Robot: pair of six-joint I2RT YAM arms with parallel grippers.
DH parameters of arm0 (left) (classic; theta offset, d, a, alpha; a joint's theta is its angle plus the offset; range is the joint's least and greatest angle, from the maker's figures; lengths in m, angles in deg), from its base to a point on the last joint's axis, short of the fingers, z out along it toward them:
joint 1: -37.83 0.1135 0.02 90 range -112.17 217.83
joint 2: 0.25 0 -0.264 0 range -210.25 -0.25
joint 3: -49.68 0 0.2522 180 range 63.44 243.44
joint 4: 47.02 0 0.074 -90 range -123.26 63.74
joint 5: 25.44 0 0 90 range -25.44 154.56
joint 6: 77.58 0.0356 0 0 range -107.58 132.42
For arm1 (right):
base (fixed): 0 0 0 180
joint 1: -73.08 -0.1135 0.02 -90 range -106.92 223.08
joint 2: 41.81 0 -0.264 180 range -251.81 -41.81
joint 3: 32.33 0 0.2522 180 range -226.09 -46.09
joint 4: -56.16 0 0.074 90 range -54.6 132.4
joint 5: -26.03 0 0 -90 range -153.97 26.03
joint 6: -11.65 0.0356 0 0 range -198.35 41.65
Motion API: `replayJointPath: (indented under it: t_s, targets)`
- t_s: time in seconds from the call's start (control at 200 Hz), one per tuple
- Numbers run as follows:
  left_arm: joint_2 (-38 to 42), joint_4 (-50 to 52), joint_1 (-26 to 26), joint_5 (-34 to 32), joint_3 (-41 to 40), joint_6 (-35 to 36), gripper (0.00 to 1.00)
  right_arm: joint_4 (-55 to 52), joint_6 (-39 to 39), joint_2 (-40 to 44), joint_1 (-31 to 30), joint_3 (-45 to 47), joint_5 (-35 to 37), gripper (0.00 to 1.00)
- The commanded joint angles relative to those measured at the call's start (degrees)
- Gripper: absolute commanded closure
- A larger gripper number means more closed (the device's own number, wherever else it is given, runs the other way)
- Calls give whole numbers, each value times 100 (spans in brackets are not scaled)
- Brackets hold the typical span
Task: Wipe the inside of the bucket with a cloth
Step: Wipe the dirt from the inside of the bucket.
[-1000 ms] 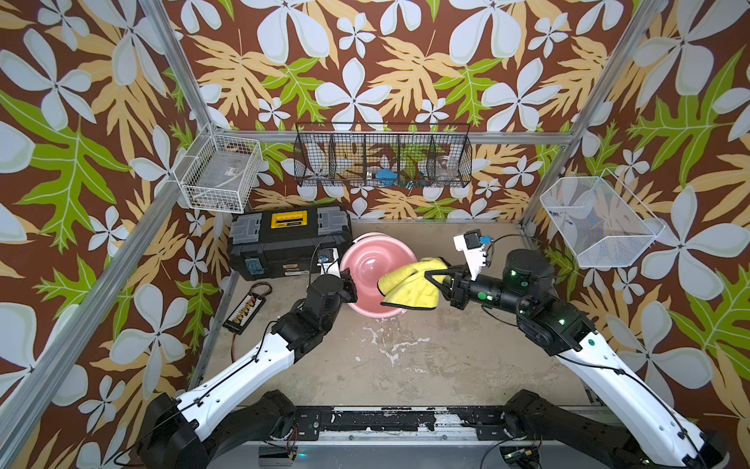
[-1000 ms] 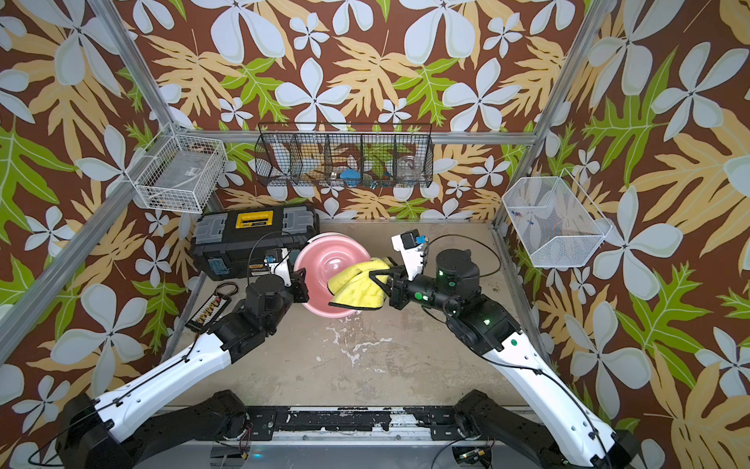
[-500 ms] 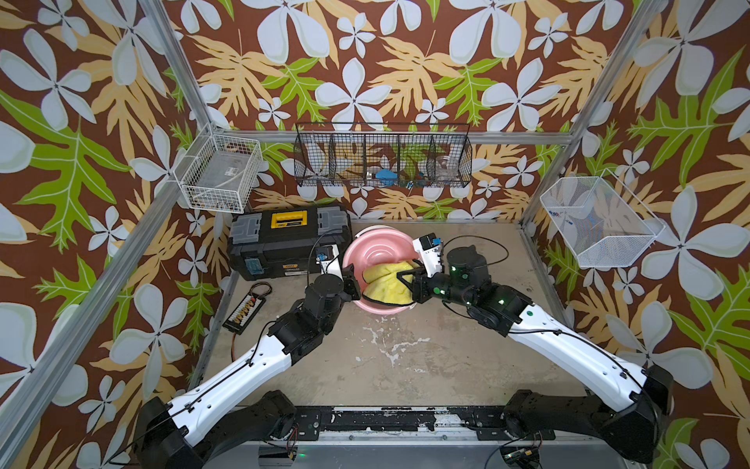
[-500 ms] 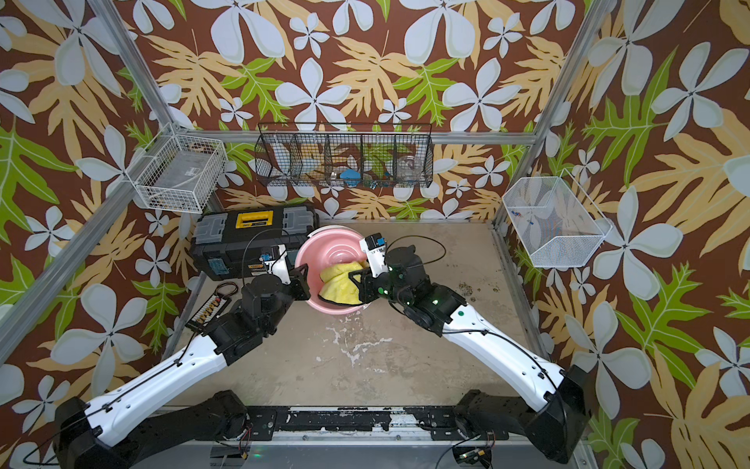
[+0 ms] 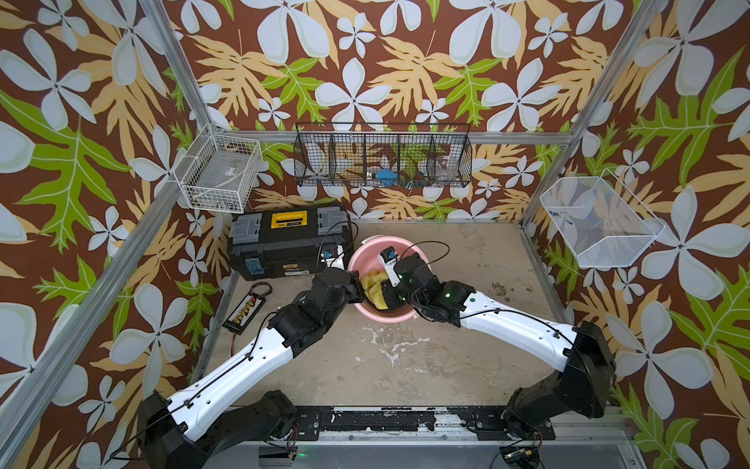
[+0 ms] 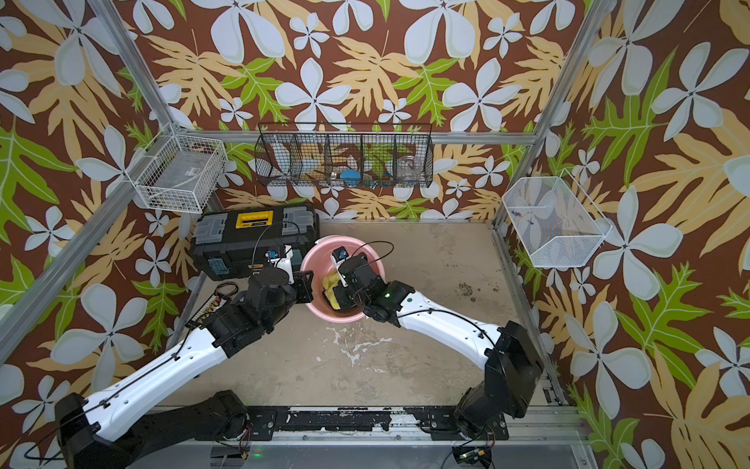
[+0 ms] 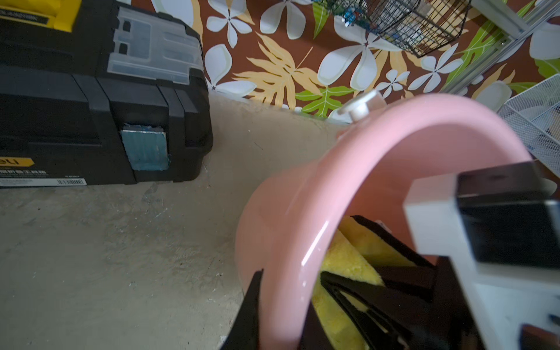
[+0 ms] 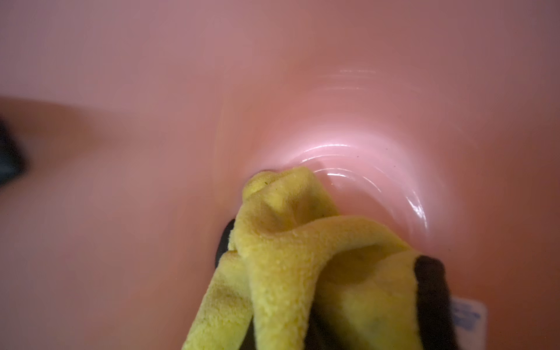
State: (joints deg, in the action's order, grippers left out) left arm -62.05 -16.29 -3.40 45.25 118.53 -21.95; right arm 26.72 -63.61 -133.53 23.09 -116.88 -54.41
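The pale-pink bucket (image 5: 371, 245) (image 6: 324, 245) stands on the floor beside the toolbox, mouth toward the top cameras. My left gripper (image 5: 358, 290) (image 6: 307, 286) (image 7: 281, 327) is shut on the bucket's rim, one finger outside the wall and one inside. My right gripper (image 5: 385, 298) (image 6: 337, 297) reaches down inside the bucket, shut on the yellow cloth (image 5: 372, 284) (image 6: 330, 283) (image 7: 342, 260). In the right wrist view the bunched cloth (image 8: 303, 257) presses against the bucket's (image 8: 151, 151) inner wall near the glossy bottom and hides the fingertips.
A black toolbox (image 5: 288, 247) sits just left of the bucket, with a small connector strip (image 5: 245, 310) on the floor in front of it. Wire baskets hang on the walls: white (image 5: 219, 174), black (image 5: 381, 156), white mesh (image 5: 600, 223). White stains (image 5: 385, 345) mark the floor.
My right gripper has carried the cloth from outside the bucket's mouth down into the bucket. The bucket has shifted slightly to the right. The left gripper has stayed on the rim.
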Motion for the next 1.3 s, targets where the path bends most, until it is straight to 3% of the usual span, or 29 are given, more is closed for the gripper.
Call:
replayJointPath:
  t_s: [0.0, 0.335, 0.586, 0.846, 0.991, 1.296]
  targets:
    - [-110, 211, 1, 130, 139, -430, 100, -148, -252, -183, -5, 23, 558, 100]
    - [223, -373, -23, 91, -505, -628, 100, -868, -73, -1282, -43, -612, 1507, 100]
    - [710, -722, -28, -101, -967, -560, 100, -1913, 118, -2198, -75, -1471, 964, 100]
    - [1001, -1191, -40, -335, -1349, -294, 100, -2066, 98, -2312, -80, -1535, -1378, 100]
    - [997, -1271, -39, -419, -1429, -285, 100, -1319, 312, -2229, -90, -1224, -3027, 100]
    - [1099, -1380, -43, -544, -1694, -439, 100, 700, 1363, -1574, -93, -534, -5117, 100]
